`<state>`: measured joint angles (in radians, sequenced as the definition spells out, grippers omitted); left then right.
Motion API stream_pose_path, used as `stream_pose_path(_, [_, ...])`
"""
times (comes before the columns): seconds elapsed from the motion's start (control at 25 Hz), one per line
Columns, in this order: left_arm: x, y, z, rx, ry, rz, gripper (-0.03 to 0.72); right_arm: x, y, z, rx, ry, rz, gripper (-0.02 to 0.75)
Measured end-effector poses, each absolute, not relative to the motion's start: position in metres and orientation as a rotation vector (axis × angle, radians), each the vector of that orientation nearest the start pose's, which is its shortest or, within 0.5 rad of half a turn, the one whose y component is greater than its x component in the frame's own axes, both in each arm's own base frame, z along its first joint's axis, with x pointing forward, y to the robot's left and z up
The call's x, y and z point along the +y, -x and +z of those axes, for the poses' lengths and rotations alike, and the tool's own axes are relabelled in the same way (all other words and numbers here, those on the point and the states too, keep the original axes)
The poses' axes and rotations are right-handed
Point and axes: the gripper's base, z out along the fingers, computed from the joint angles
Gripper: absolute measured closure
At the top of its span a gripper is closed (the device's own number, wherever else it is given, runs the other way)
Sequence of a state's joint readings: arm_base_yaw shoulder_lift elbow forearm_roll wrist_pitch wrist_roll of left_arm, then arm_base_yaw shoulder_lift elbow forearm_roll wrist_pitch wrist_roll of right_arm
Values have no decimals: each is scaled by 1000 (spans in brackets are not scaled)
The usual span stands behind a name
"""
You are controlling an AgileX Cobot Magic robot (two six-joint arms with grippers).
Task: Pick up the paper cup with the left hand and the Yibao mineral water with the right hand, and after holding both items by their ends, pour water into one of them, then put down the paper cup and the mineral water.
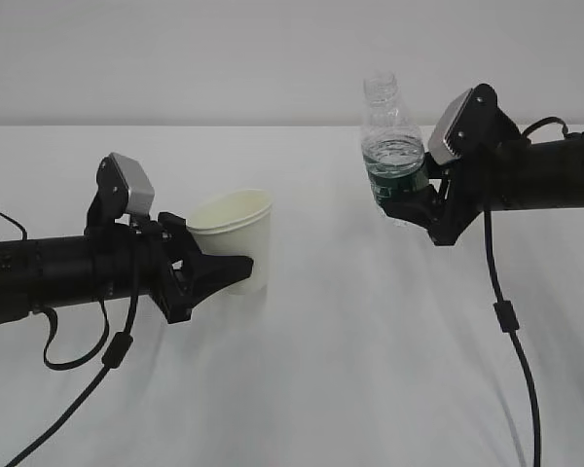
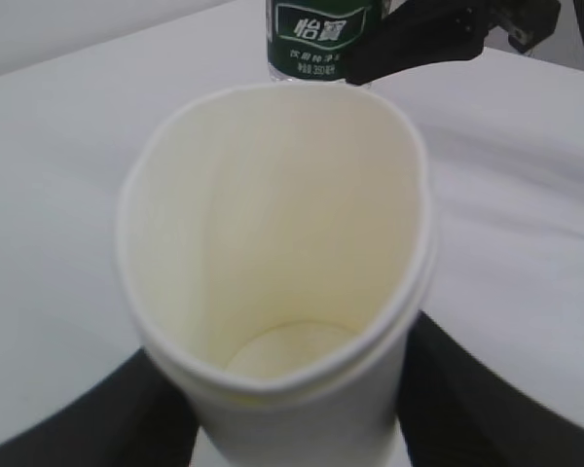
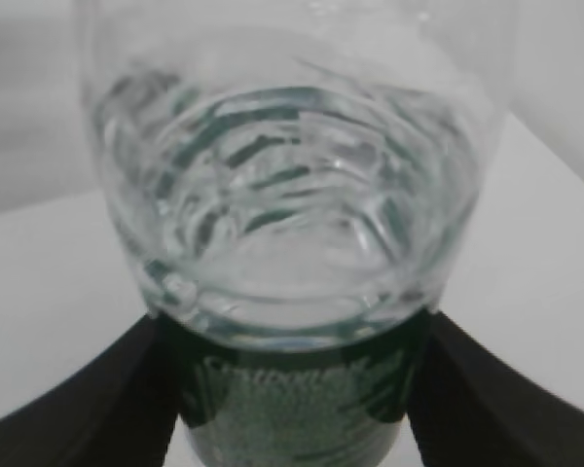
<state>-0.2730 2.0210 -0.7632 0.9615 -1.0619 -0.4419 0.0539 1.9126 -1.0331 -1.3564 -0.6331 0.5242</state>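
The white paper cup point(image 1: 236, 238) is held a little above the table, rim tilted slightly left; my left gripper point(image 1: 224, 269) is shut on its lower part. In the left wrist view the cup point(image 2: 273, 243) fills the frame, its cream inside looks empty, and black fingers point(image 2: 467, 399) press both sides. The capless Yibao bottle point(image 1: 391, 146) with the green label is held raised and nearly upright at the right; my right gripper point(image 1: 409, 199) is shut on its label band. The right wrist view shows water in the bottle point(image 3: 292, 195). Cup and bottle are apart.
A white table point(image 1: 370, 370) spreads under both arms. A black cable point(image 1: 511, 321) hangs from the right arm down to the front edge. Another cable point(image 1: 78, 379) loops under the left arm. A plain pale wall stands behind.
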Motion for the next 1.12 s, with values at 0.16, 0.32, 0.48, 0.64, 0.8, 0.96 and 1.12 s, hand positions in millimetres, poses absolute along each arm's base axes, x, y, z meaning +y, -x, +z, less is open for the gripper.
stream_pose_path(0.16, [-158,-304,115,1674,-936,-843,279,73,-378,167,1747,1176,232,239])
stream_pose_path(0.32, [-169,-310,121,1650,-972,-825,280,74,-377,167,1734,1216,224,239])
stream_pose_path(0.48, [-186,-316,126,1641,-1029,-782,280,73,-378,180,1693,1277,158,239])
stream_pose_path(0.64, [-191,-316,127,1638,-1045,-779,281,71,-379,189,1670,1314,101,239])
stream_pose_path(0.8, [-193,-315,126,1636,-1049,-783,284,70,-381,191,1637,1387,50,239])
stream_pose_path(0.96, [-195,-314,114,1665,-1057,-801,285,72,-384,195,1615,1443,-12,239])
stream_pose_path(1.12, [-204,-311,108,1656,-1065,-836,286,81,-386,198,1582,1511,-73,239])
